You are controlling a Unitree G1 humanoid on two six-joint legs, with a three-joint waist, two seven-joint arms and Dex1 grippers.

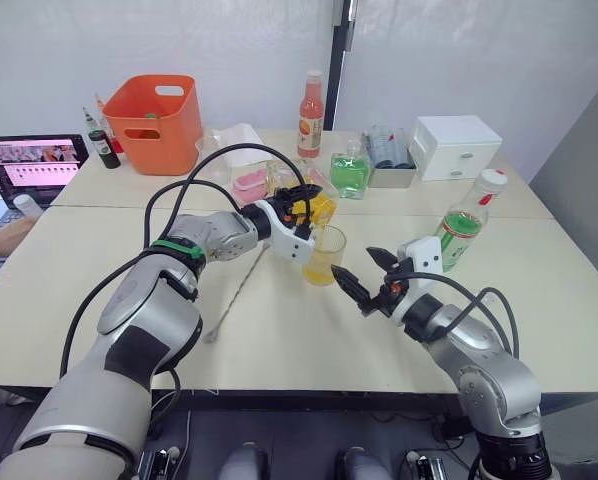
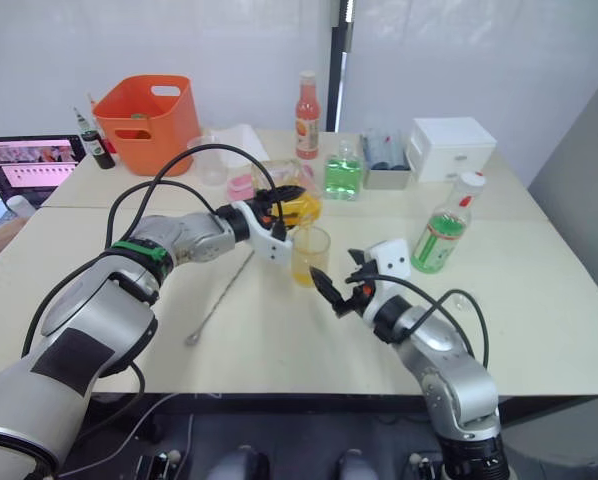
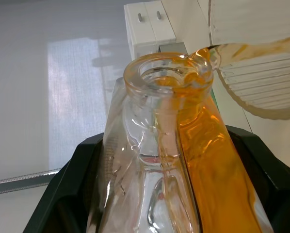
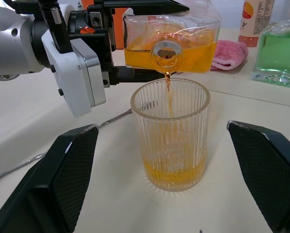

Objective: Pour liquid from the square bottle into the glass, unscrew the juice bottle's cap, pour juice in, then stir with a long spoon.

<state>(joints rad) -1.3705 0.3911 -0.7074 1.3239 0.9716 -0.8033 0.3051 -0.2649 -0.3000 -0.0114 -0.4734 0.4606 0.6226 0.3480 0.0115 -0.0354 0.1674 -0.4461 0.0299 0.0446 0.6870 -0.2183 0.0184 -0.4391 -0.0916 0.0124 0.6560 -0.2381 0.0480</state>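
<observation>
My left gripper (image 1: 309, 203) is shut on the square bottle (image 4: 171, 43) and holds it tipped on its side, stopper off, over the glass (image 1: 325, 255). A thin stream of yellow-orange liquid (image 4: 168, 87) runs from the bottle's mouth into the ribbed clear glass, which holds a shallow layer at its bottom. My right gripper (image 1: 354, 261) stands open on the near right of the glass, apart from it. The juice bottle (image 1: 466, 228) stands upright to the right with its white cap (image 1: 491, 180) on. On the table left of the glass lies the long spoon (image 1: 237, 293).
At the back stand an orange basket (image 1: 159, 122), a tall orange-red bottle (image 1: 311, 115), a green square bottle (image 1: 350, 172) and a white box (image 1: 454, 145). A pink cloth (image 1: 249, 185) lies behind the glass. A laptop (image 1: 34, 160) and a person's hand (image 1: 4, 240) are at far left.
</observation>
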